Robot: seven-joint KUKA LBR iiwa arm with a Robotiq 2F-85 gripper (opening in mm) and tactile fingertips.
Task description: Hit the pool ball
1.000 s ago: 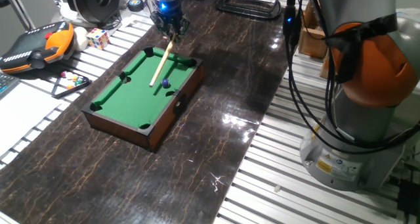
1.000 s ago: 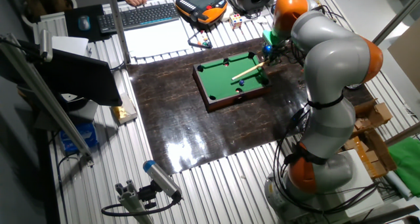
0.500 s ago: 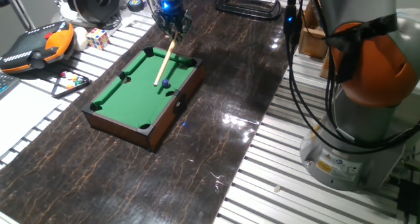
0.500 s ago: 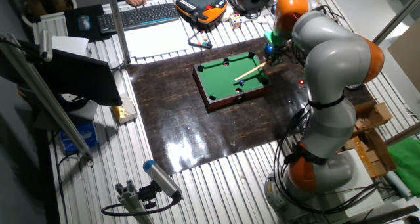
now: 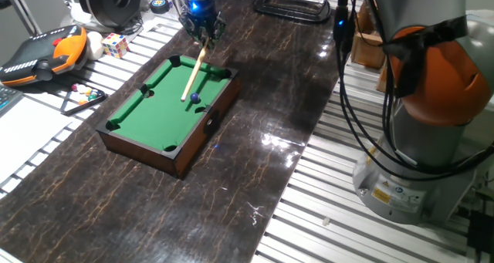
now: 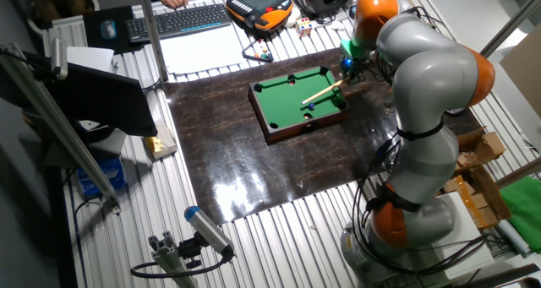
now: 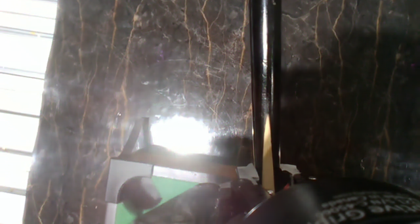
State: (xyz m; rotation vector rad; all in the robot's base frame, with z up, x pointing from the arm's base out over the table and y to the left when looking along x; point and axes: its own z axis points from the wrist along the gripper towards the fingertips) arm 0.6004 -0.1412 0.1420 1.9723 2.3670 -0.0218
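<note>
one fixed view: jaws (image 5: 202,32) clamp a slim wooden cue (image 5: 192,74), tip beside the glossy blue pool ball (image 5: 194,98) on green felt.

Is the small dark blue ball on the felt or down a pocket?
On the felt: the small dark blue ball sits on the green surface, by the wooden cue's tip.

My target, the pool ball (image 5: 195,98), is a tiny, glossy dark blue sphere. It (image 6: 309,106) rests on the green felt, near the long rail on the side closest to my base. It sits just beside the tip of my slanted wooden cue.
</note>
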